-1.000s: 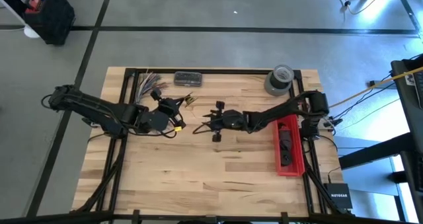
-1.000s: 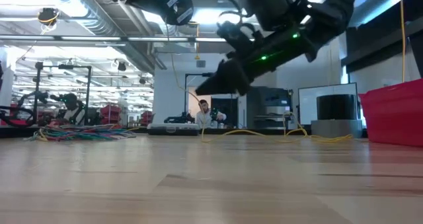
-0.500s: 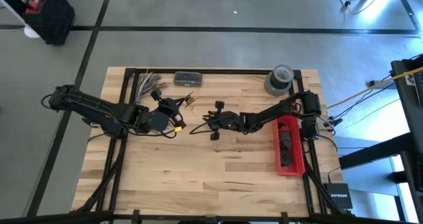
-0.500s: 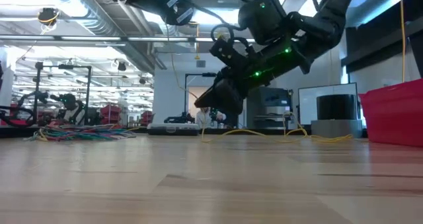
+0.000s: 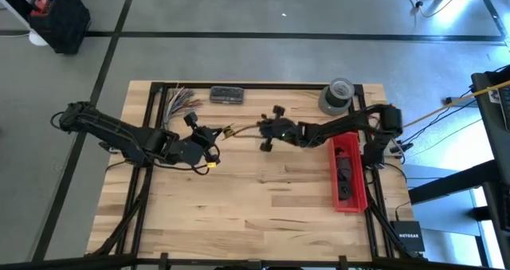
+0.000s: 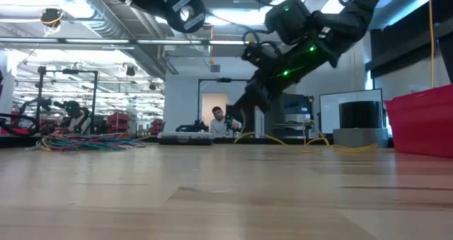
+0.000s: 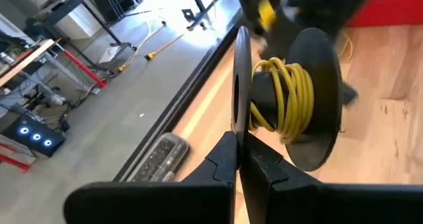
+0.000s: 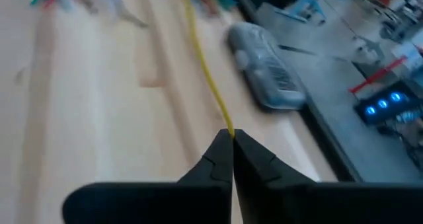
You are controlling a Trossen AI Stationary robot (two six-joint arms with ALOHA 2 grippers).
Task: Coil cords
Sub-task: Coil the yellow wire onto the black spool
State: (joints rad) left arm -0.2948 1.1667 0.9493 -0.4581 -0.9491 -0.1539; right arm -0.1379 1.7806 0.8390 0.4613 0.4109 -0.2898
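A black spool carries several turns of yellow cord, and my left gripper is shut on it left of the table's middle. From the spool the cord runs straight toward the table's right side to my right gripper, which is shut on it. In the right wrist view the cord leads away from the shut fingertips. The low view shows my right gripper tilted down, well above the table. My left gripper pinches the rim of one thin flange of the spool between its two fingers. The spool stands beyond the fingertips, its axle across them, with the wound cord showing between the two flanges. My right gripper pinches the single yellow strand at its fingertips, slanting down from the table's right. The strand runs straight away from the fingers.
A red bin stands at the right. A grey tape roll, a dark flat case and a bundle of multicoloured wires lie along the far edge. More yellow cord lies far back on the table. A person sits in the room behind.
My right gripper has moved toward the table's far edge and a little to the right, then shut on the yellow cord.
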